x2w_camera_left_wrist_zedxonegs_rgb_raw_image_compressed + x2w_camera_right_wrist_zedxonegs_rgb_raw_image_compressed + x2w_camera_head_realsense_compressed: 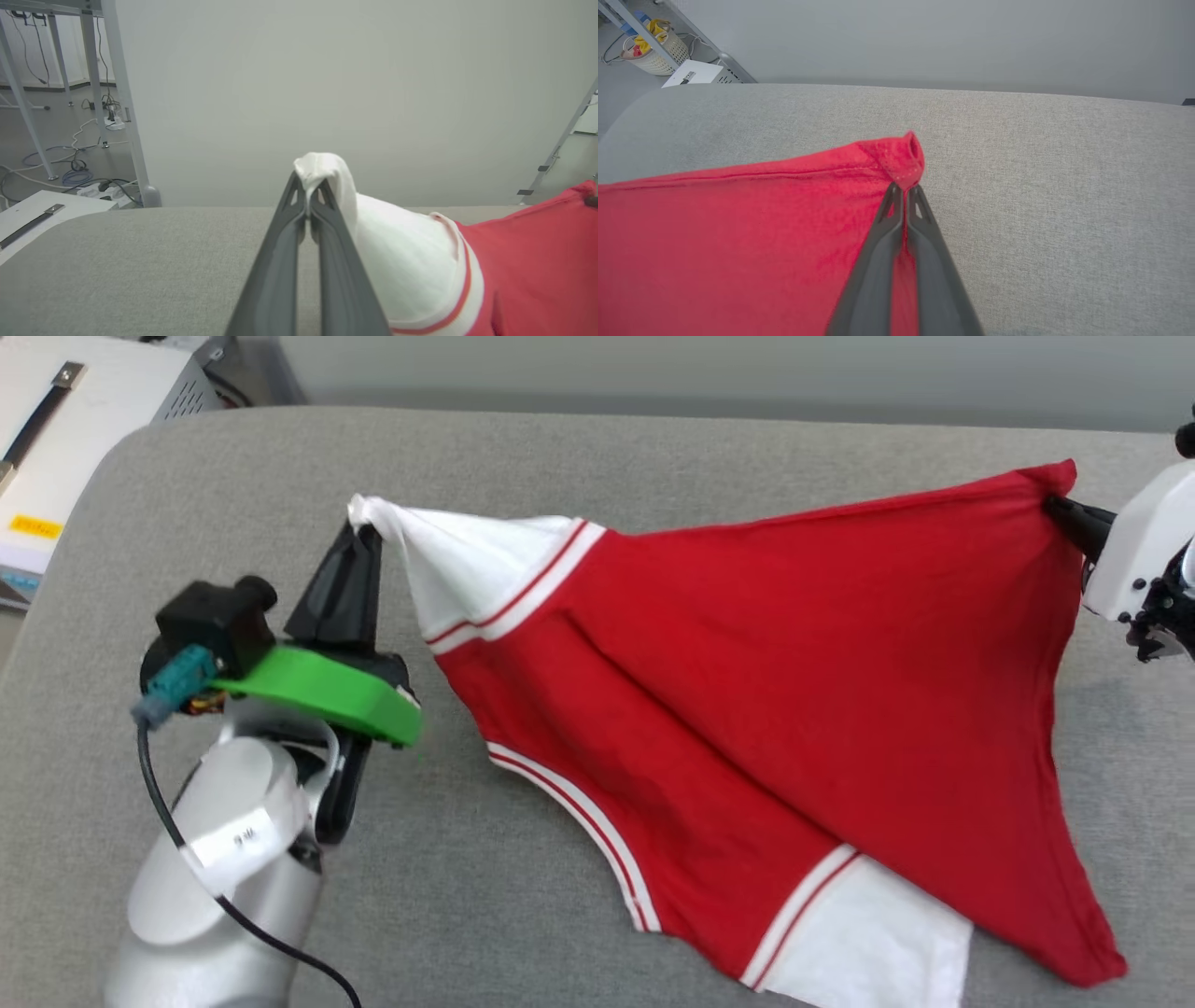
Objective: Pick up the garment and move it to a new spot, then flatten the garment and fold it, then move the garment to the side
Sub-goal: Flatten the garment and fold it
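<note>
- The shirt [747, 691] is stretched between my pincers over the grey fabric top [597, 457], sagging toward its near edge.
- My left pincer [362, 534] is pinching a white sleeve tip.
- My right pincer [1053, 506] is pinching a red corner at the right edge.
- Past the far-left corner are a white box [75, 401], cables [74, 163] and a pale wall [327, 70].

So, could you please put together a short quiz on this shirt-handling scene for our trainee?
1. True or false: the left claw is shut on a white sleeve tip of the garment.
2. Which part of the garment does the right claw pinch? A) a red corner B) a white sleeve C) nothing
3. Fill in: the garment's lower part lies on a ___ padded surface.

Key: 1 true; 2 A; 3 grey.
</note>
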